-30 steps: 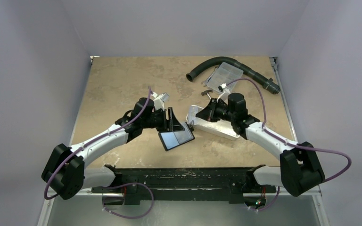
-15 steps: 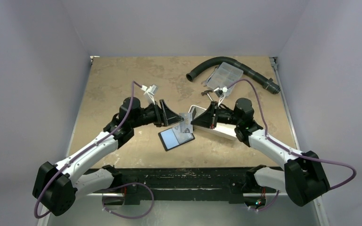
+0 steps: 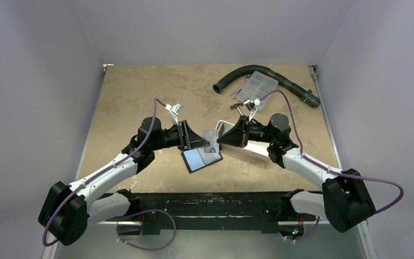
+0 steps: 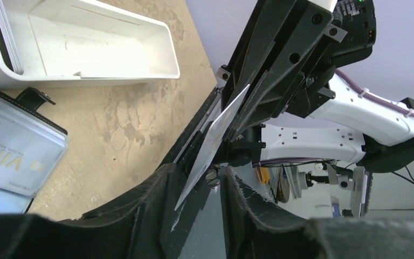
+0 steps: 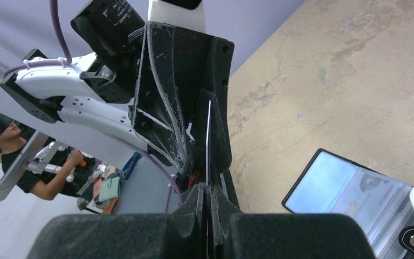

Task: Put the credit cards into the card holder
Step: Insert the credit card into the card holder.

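Nearest my arm bases, the small black folding card holder (image 3: 201, 158) is lying open and flat on the tan bench (image 3: 135, 97), showing its pale blue-grey inside with a card marked VIP tucked in one pocket. Just above it the two claws are meeting tip to tip. My right claw (image 5: 207, 189) is pressing together on the edge of a thin pale plastic card (image 4: 215, 135), holding it off the bench. My left claw (image 3: 204, 141) is closing, its fingers straddling that card. Just beyond the holder, the white rectangular tray (image 3: 259, 151) is sitting under my right arm. Farthest back, a clear compartment box (image 3: 256, 85) is resting against a curved black hose (image 3: 280, 78).
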`<state>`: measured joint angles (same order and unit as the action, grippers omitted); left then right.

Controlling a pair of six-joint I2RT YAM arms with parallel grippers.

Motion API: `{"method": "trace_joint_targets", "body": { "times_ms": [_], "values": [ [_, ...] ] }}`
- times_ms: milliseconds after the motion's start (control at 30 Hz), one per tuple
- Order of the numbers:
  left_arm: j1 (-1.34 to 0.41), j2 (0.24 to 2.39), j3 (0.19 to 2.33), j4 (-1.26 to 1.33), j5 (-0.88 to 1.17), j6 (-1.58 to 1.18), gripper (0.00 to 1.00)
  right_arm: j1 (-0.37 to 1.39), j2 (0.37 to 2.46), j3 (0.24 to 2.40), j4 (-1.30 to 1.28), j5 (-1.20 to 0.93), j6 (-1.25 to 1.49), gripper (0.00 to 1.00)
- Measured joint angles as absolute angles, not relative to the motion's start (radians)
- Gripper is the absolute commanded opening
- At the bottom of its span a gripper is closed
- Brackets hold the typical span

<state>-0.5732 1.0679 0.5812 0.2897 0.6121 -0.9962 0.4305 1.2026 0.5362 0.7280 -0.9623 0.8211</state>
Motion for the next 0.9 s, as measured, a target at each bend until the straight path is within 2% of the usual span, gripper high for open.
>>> {"method": "trace_joint_targets", "body": {
  "times_ms": [133, 200, 300, 333, 400, 633, 700, 800, 900],
  "values": [
    [-0.573, 1.085, 0.574, 0.311, 0.635, -1.013, 0.13, 0.432, 1.225, 0.536, 0.748, -0.964, 0.835, 0.00],
    [-0.574, 1.090, 0.574, 0.313, 0.640, -1.010, 0.01, 0.432, 1.244, 0.536, 0.757, -0.966, 0.840, 0.08],
    [-0.574, 1.097, 0.578, 0.284, 0.633, -0.984, 0.00, 0.433, 1.277, 0.536, 0.741, -0.957, 0.837, 0.30],
    [-0.575, 1.097, 0.588, 0.240, 0.616, -0.970, 0.00, 0.434, 1.282, 0.539, 0.710, -0.944, 0.820, 0.35],
    [-0.577, 1.098, 0.621, 0.113, 0.544, -0.927, 0.00, 0.440, 1.288, 0.564, 0.577, -0.888, 0.755, 0.37],
    [-0.563, 1.061, 0.685, -0.231, 0.238, -0.806, 0.00, 0.484, 1.353, 0.675, 0.294, -0.696, 0.585, 0.38],
    [-0.562, 1.053, 0.684, -0.262, 0.208, -0.791, 0.00, 0.536, 1.402, 0.691, 0.250, -0.646, 0.560, 0.33],
    [-0.560, 1.055, 0.662, -0.263, 0.199, -0.789, 0.00, 0.620, 1.473, 0.721, 0.200, -0.588, 0.539, 0.20],
    [-0.558, 1.058, 0.599, -0.234, 0.206, -0.799, 0.00, 0.674, 1.520, 0.743, 0.179, -0.547, 0.529, 0.13]
  ]
}}
